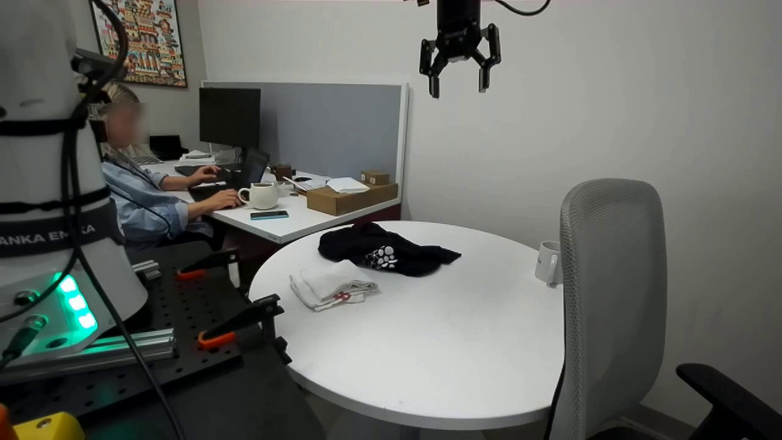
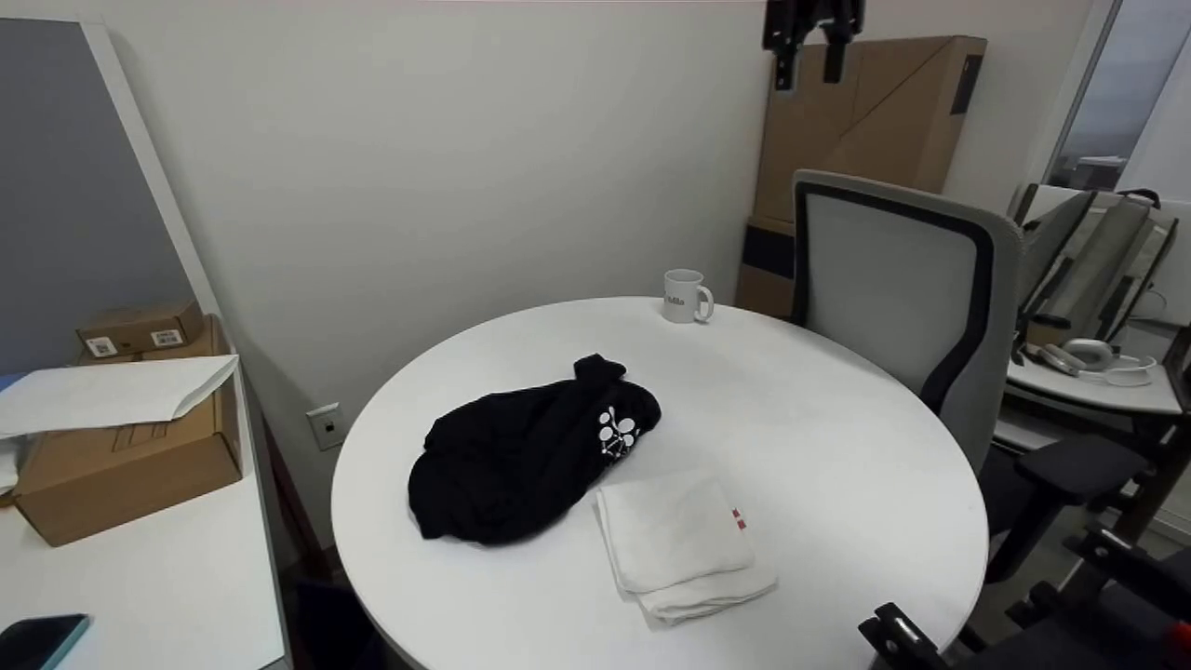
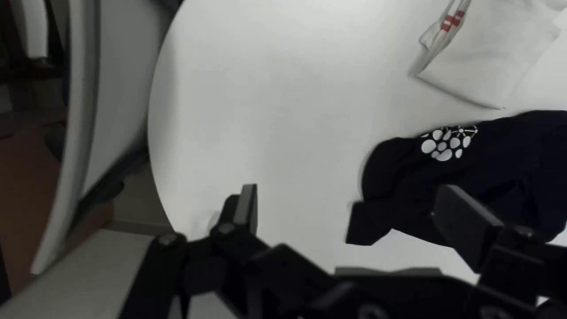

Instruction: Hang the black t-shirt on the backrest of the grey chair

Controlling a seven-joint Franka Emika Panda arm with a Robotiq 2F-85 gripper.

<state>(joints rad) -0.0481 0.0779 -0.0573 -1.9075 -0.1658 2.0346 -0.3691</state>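
The black t-shirt (image 1: 415, 258) lies bunched on the round white table (image 1: 440, 348), with a white print on it. It also shows in an exterior view (image 2: 512, 456) and at the right of the wrist view (image 3: 509, 164). The grey chair (image 1: 617, 269) stands at the table's edge; its mesh backrest (image 2: 893, 261) rises above the tabletop. The backrest also shows at the left of the wrist view (image 3: 119, 84). My gripper (image 1: 459, 90) is high above the table, pointing down, open and empty. In the wrist view its fingers (image 3: 349, 192) are wide apart, with table and shirt far below.
A folded white cloth (image 2: 684, 540) lies beside the shirt. A white mug (image 2: 683, 298) stands on the table near the chair. The chair has a black armrest (image 1: 727, 391). A desk with a cardboard box (image 1: 351, 198) and a seated person (image 1: 140, 195) are beyond the table.
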